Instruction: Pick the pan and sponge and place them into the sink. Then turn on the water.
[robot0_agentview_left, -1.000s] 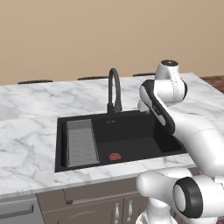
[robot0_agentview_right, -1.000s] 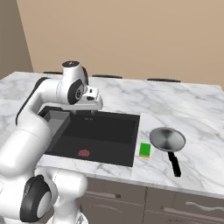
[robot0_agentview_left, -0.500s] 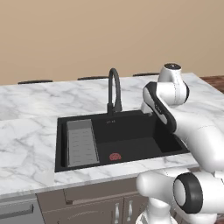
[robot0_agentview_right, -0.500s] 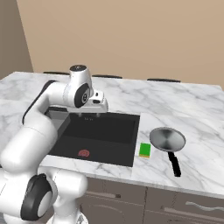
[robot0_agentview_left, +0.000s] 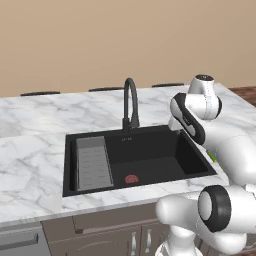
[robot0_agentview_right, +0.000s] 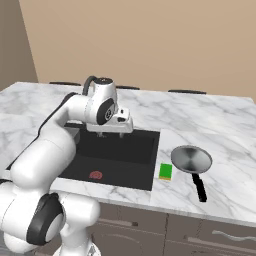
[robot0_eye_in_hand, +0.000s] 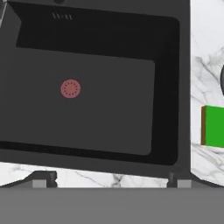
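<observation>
The pan (robot0_agentview_right: 191, 160), round and silver-grey with a black handle (robot0_agentview_right: 200, 188), lies on the marble counter right of the sink (robot0_agentview_right: 145, 172). Between the pan and the sink's right rim sits the sponge (robot0_agentview_right: 165, 171), a small block with a green top; the hand view shows the sponge (robot0_eye_in_hand: 213, 126) with a yellow-brown side. My gripper (robot0_agentview_right: 111, 133) hangs open and empty over the back part of the basin, left of both things. In the hand view its fingertips (robot0_eye_in_hand: 43, 177) stand wide apart above the sink (robot0_eye_in_hand: 168, 87). No water runs from the black gooseneck faucet (robot0_agentview_left: 131, 102).
A grey ribbed tray (robot0_agentview_left: 92, 162) fills the basin's left end, and a red drain mark (robot0_agentview_left: 131, 178) sits on its floor. Marble counter (robot0_agentview_right: 225, 125) stretches all round the sink, with a tan wall behind. Cabinet fronts run below the front edge.
The hand has shifted a little to the right over the basin, toward the sponge and pan. Its jaws have stayed open. Pan and sponge have not moved.
</observation>
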